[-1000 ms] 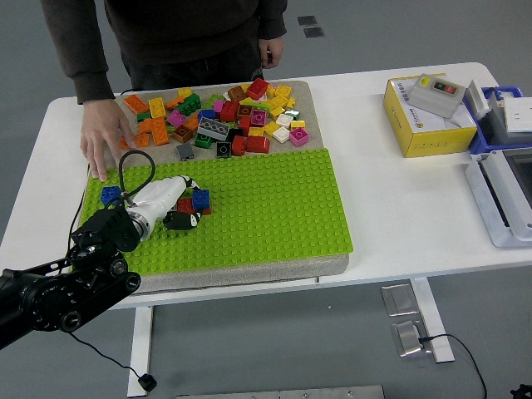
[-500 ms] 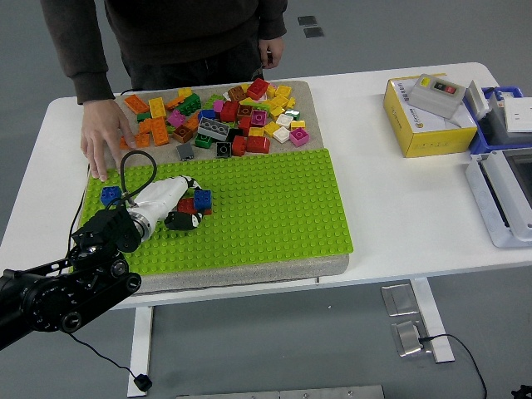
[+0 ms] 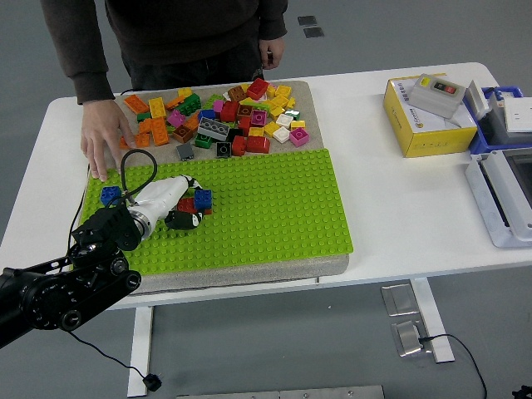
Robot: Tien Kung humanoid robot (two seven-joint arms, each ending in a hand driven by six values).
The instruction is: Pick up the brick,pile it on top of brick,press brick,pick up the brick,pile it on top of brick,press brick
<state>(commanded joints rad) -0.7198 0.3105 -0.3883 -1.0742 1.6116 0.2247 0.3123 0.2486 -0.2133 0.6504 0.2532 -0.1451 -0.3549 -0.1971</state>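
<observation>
My left hand [image 3: 188, 201], white with black fingertips, reaches in from the lower left over the green baseplate [image 3: 266, 208]. Its fingers curl around a blue brick [image 3: 203, 199] that sits against a red brick [image 3: 186, 204] on the plate's left part. One fingertip lies above the bricks and the thumb [image 3: 183, 220] below them. A second blue brick [image 3: 110, 195] stands alone near the plate's left edge. My right hand is out of view.
A pile of several loose coloured bricks [image 3: 224, 116] lies on the grey mat behind the plate. A person stands at the far side, one hand [image 3: 104, 143] flat by the plate's back left corner. A yellow box [image 3: 428, 116] and blue-grey trays [image 3: 503, 166] stand at the right.
</observation>
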